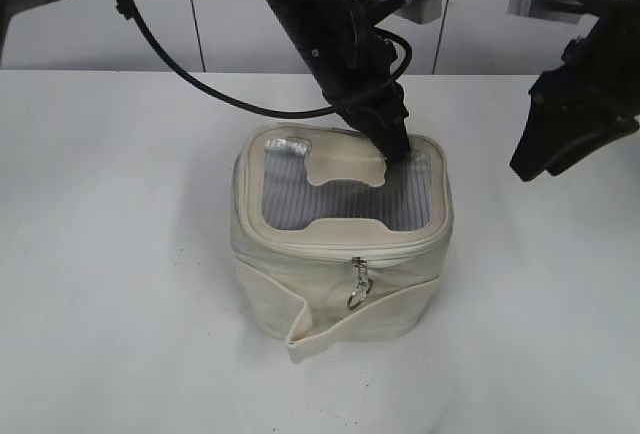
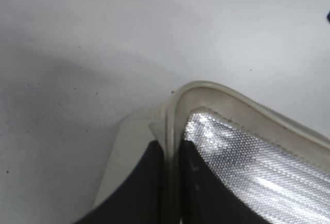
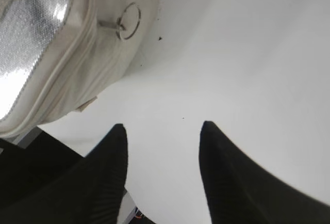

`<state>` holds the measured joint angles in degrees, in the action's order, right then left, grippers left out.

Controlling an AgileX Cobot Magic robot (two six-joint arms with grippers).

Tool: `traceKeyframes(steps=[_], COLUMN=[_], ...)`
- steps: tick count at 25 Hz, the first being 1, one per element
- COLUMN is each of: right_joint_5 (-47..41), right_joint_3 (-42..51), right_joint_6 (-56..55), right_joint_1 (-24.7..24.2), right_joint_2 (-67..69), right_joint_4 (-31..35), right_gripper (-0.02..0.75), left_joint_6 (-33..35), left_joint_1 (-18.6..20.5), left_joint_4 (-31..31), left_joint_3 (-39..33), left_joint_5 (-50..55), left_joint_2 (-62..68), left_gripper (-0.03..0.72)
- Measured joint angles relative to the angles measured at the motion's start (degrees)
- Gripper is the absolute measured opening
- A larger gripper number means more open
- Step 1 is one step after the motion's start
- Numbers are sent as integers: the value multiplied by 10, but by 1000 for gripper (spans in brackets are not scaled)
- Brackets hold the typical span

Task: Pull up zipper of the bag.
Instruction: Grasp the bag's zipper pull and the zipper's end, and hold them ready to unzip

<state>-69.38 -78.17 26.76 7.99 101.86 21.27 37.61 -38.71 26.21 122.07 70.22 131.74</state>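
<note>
Zipper (image 1: pixel 359 283) w/ ring pull hangs at the near front face of the bag (image 1: pixel 340 284), centre table; the small, slick ring is the likely grip pt. Bag looks soft, light, so needs bracing. Left gripper (image 1: pixel 397 146) pinches far rim, jaws closed on it. Right gripper (image 3: pixel 162 152) hovers well apart, jaws spread, empty.

Three cameras, one bag (image 1: pixel 342 239) shared by all.

The exterior view faced the surface (image 1: pixel 120 254) from the front, angled down. The left wrist view sat very close behind the left pincer (image 2: pixel 170 182), the bag's rim at lower right. The right wrist view looked down past the right pincer (image 3: pixel 162 170), the bag off to the upper left of its tips.
</note>
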Motion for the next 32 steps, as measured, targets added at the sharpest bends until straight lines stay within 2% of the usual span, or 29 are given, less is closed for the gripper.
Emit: traceKeyframes(steps=[6,10,12,16,20,26,29,32], right_joint_5=[99,166,195,236,253,273,282,292], right_joint_3=[108,163,178,201,206,207,208,208], right_joint_6=[120,238,283,330,372,467,540,569], right_joint_1=[0,-1,-1,-1,-1,-1,-1,-1], right_joint_2=[-1,-1,-1,-1,2,20,27,40], right_joint_4=[59,142,183,207,239,316,367,397], right_gripper=[361,361,361,382,425,430,400,321], left_joint_6=[0,0,0,0,0,0,0,0], left_joint_1=[-3,-3,-3,-3,-3,-3,-3,-3], left_joint_4=[-6,-6,-6,-6,-6,-6,-10,-11], left_joint_3=[-1,-1,-1,-1,-1,-1,-1,-1], left_joint_5=[3,3,3,3,3,3,4,4], left_joint_2=[-4,-4,-4,-4,-4,-5,-5,-5], left_gripper=[53,54,54,54,50,48,48,48])
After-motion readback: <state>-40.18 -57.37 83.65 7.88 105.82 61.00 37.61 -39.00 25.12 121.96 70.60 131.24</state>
